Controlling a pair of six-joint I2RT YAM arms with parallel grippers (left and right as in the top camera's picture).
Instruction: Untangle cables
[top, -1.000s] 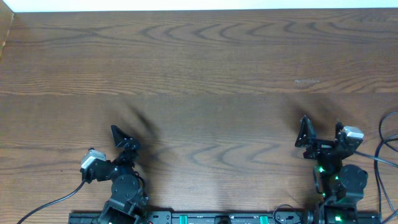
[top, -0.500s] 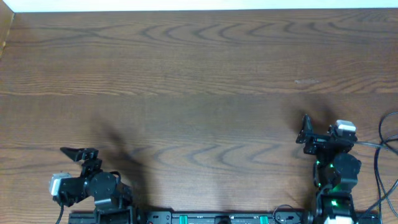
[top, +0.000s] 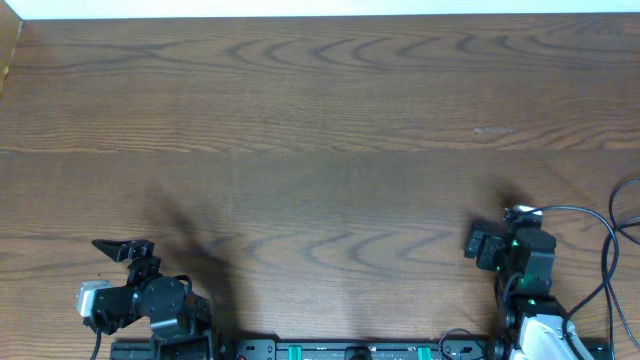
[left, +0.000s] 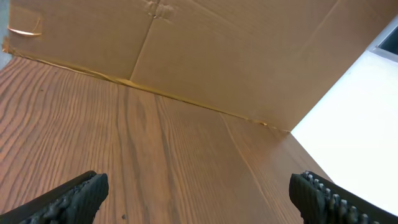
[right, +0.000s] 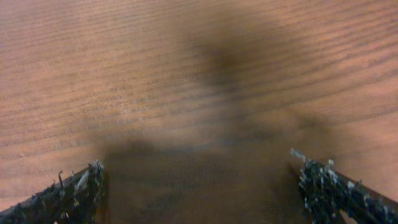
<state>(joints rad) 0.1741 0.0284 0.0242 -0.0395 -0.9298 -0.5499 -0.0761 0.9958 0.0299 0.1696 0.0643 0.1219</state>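
Observation:
Black cables show in the overhead view; they are by both arms. My left gripper (top: 122, 247) sits well above the table's front left, folded back by its base. Its jaws stand wide open in the left wrist view (left: 199, 194), with only bare wood between them. My right gripper (top: 483, 248) is tucked in at the front right, close over the table. In the right wrist view (right: 199, 171) its two fingers are far apart over its own dark shadow, holding nothing.
The brown wooden table (top: 320, 130) fills the overhead view. Thick black arm wires (top: 610, 250) loop at the right edge. A black rail (top: 350, 350) runs along the front. A cardboard wall (left: 217, 56) and a white surface (left: 360, 124) lie past the table's edge.
The left arm swung left and back toward its base, then stopped. The right arm kept pulling back and folded down toward its base. Both grippers stayed open.

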